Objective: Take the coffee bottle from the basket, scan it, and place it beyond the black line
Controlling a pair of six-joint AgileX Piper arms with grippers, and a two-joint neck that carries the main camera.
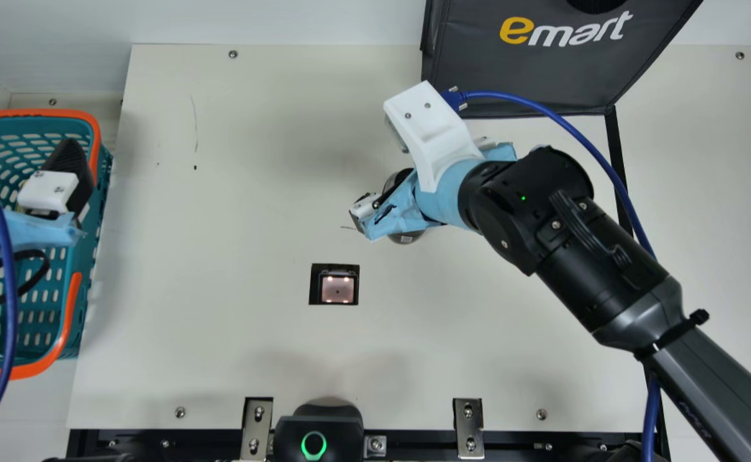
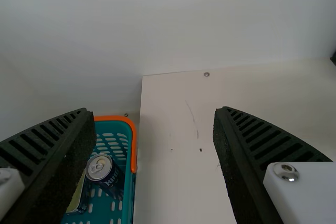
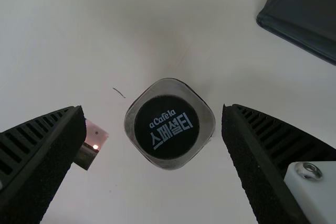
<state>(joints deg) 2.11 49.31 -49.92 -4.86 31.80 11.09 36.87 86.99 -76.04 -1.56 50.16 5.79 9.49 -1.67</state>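
Note:
The coffee bottle (image 1: 407, 238) stands on the table left of the black line (image 1: 614, 144), mostly hidden beneath my right gripper (image 1: 375, 210). In the right wrist view the dark lid of the bottle (image 3: 167, 127) faces the camera, between the spread fingers of my open right gripper (image 3: 152, 111), with a gap on both sides. Over the basket (image 1: 72, 321) at the far left is my left gripper (image 1: 22, 160), its fingers wide apart. The left wrist view shows my left gripper (image 2: 151, 110) open and holding nothing, with the basket (image 2: 131, 135) beyond.
A square scanner window (image 1: 337, 289) is set in the table (image 1: 221, 256), nearer the front than the bottle. A dark bag (image 1: 516, 70) lies at the back right. Inside the basket is a can (image 2: 102, 170). Blue cables run along both arms.

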